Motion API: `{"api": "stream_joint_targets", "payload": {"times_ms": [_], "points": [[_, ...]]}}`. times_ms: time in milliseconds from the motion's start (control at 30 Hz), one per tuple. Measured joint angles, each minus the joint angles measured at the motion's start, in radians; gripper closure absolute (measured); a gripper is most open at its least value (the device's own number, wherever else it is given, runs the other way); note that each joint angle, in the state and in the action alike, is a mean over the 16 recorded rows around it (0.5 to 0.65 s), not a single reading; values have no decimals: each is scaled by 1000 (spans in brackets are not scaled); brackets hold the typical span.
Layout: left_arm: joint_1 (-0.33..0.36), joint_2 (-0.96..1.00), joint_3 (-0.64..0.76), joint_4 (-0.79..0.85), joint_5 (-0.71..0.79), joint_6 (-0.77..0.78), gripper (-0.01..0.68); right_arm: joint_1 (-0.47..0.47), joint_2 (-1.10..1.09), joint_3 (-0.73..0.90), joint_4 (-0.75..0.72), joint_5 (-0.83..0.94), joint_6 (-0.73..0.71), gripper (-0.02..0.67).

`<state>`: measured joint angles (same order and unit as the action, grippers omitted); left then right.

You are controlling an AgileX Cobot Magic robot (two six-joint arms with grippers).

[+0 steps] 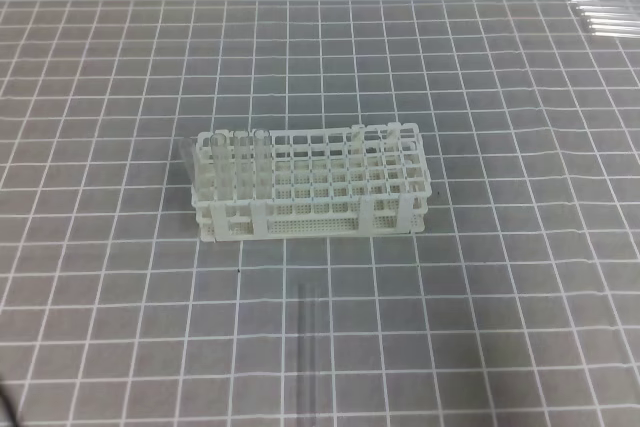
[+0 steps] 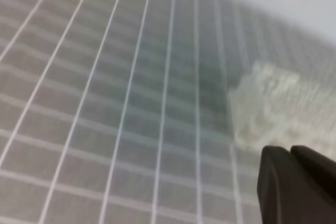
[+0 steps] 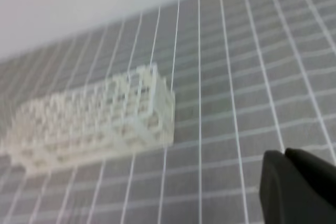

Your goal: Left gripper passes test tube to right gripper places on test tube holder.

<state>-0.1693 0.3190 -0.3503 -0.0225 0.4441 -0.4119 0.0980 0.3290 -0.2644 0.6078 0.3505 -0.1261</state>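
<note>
The white test tube holder point(image 1: 312, 187) stands in the middle of the grey grid mat, with clear tubes upright in its left end. One clear test tube point(image 1: 310, 352) lies on the mat in front of it, pointing toward the near edge. Neither arm shows in the exterior high view. In the left wrist view my left gripper point(image 2: 290, 153) sits at the lower right, its black fingers together and holding nothing, with the blurred holder point(image 2: 273, 103) just beyond it. My right gripper point(image 3: 285, 156) is likewise shut and empty, with the holder point(image 3: 94, 119) well off to its left.
Several spare clear tubes point(image 1: 605, 12) lie side by side at the mat's far right corner. A pale wall borders the mat's far edge. A dark cable point(image 1: 5, 402) curves in at the near left corner.
</note>
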Motion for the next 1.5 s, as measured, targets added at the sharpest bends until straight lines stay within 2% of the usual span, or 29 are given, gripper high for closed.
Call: {"api": "stream_joint_targets", "payload": {"times_ms": [200, 367, 467, 600, 867, 1133, 1267, 1367, 1500], "points": [[-1, 231, -132, -166, 143, 216, 675, 0, 159, -92, -22, 109, -48, 662], [-19, 414, -203, -338, 200, 410, 674, 0, 238, -131, -28, 171, -86, 662], [-44, 525, -239, -426, 214, 499, 674, 0, 263, -141, -27, 190, -101, 662], [-111, 672, -286, -493, 210, 549, 674, 0, 278, -144, -26, 203, -117, 662], [-323, 958, -447, -451, 233, 453, 675, 0, 282, -144, -23, 213, -124, 662], [-530, 1174, -653, -299, 331, 266, 675, 0, 282, -144, -23, 216, -124, 662], [-588, 1234, -720, -229, 378, 196, 672, 0, 282, -144, -22, 217, -125, 662], [-614, 1262, -748, -187, 403, 158, 641, 0, 282, -144, -22, 218, -125, 662], [-629, 1286, -760, -156, 412, 128, 557, 0, 282, -144, -22, 219, -125, 662]]}}
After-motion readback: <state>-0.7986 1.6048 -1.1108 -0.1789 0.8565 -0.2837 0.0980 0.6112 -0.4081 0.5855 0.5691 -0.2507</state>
